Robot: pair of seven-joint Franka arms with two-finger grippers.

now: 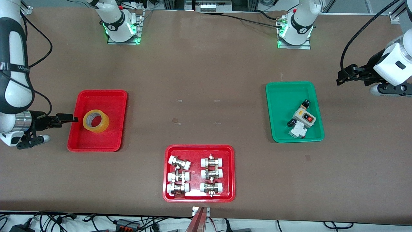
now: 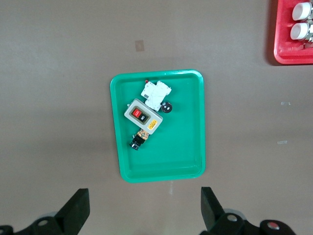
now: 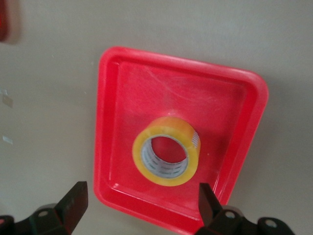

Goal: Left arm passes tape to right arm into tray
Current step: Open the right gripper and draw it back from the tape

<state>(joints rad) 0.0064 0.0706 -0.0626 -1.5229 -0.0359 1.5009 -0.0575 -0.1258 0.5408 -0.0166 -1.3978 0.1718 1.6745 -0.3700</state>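
Note:
The yellow tape [image 1: 96, 120] lies flat on the floor of the shallow red tray [image 1: 111, 100] at the right arm's end of the table. It also shows in the right wrist view [image 3: 166, 151], inside that tray [image 3: 146, 83]. My right gripper [image 1: 74, 119] is open and empty, over the tray's edge beside the tape, not touching it; in its own view [image 3: 142, 196] the fingers stand wide apart. My left gripper [image 1: 340, 78] is open and empty, up over the bare table at the left arm's end, beside the green tray; its fingers [image 2: 78, 208] hold nothing.
A green tray [image 1: 283, 96] with a switch box and small parts lies toward the left arm's end, also in the left wrist view [image 2: 188, 147]. A wider red tray [image 1: 199, 149] with several white-capped metal fittings lies nearest the front camera.

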